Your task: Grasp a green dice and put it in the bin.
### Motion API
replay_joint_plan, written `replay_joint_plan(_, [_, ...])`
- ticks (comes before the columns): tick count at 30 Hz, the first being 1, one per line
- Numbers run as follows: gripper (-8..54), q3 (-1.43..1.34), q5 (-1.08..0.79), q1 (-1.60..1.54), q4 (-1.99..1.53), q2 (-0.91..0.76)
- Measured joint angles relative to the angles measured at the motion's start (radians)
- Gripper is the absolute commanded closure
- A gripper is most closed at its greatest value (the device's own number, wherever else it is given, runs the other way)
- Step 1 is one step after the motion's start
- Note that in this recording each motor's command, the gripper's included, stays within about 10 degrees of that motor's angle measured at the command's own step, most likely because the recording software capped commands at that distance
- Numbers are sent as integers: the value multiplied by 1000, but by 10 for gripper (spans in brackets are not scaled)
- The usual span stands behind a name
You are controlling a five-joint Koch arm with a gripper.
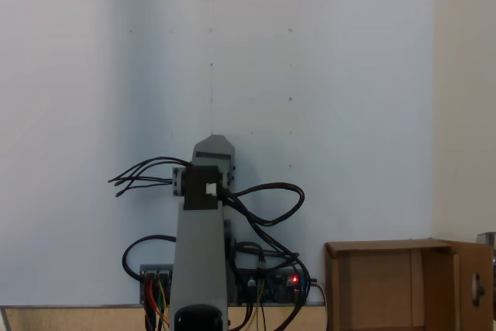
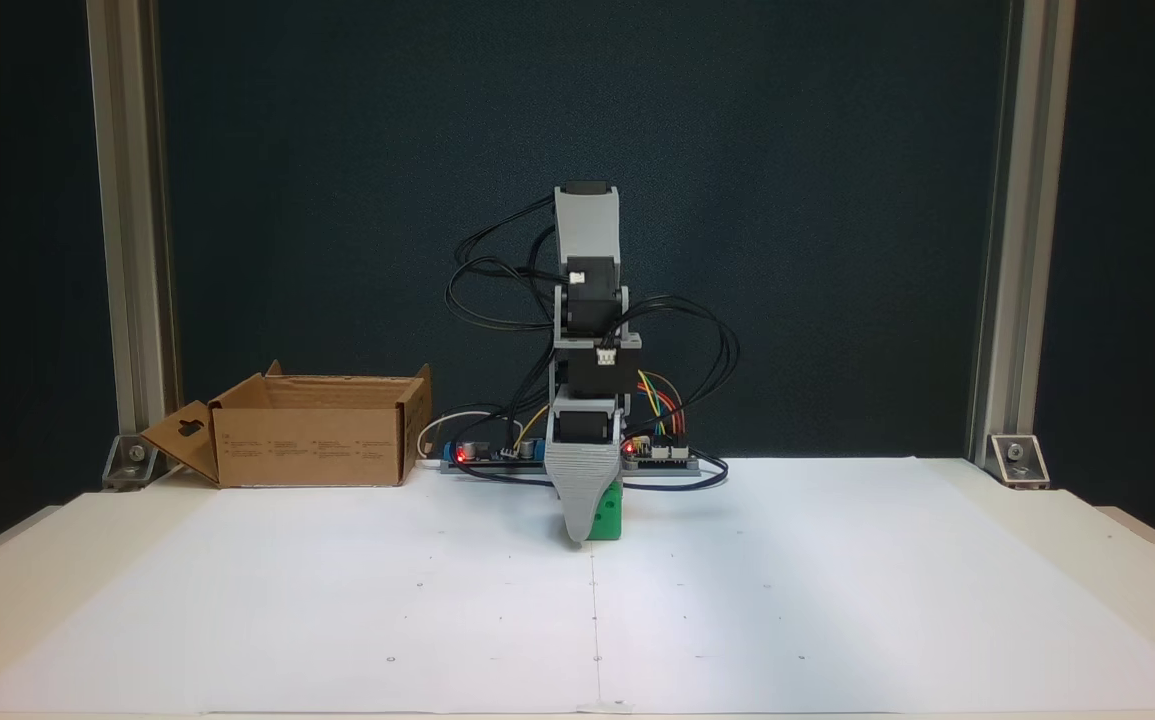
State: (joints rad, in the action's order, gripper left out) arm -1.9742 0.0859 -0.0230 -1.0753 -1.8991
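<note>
The green dice (image 2: 609, 515) rests on the white paper right in front of the arm's base. My gripper (image 2: 580, 532) points straight down at it. One broad grey jaw covers the dice's left part, and the other jaw is hidden behind. In a fixed view from above, my gripper (image 1: 212, 145) shows as a grey tip beyond the arm, and the dice is hidden under it. The bin (image 2: 312, 440), a brown cardboard box with open flaps, stands at the left back. It is the bin (image 1: 387, 247) at the lower right as seen from above.
A controller board (image 2: 662, 455) with red lights and looping black cables (image 2: 697, 350) sits behind the arm's base. Aluminium posts (image 2: 132, 250) (image 2: 1005, 250) stand at both back corners. White paper (image 2: 837, 600) covers the table in front.
</note>
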Motion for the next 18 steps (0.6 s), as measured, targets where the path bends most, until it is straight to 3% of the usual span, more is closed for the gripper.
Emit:
replay_joint_plan(9, [44,0,-2,-31,11,26])
replay_joint_plan(14, [223,-9,0,-40,14,26])
replay_joint_plan(16, [253,-12,0,-40,31,23])
replay_joint_plan(18, [333,-15,0,-43,32,23])
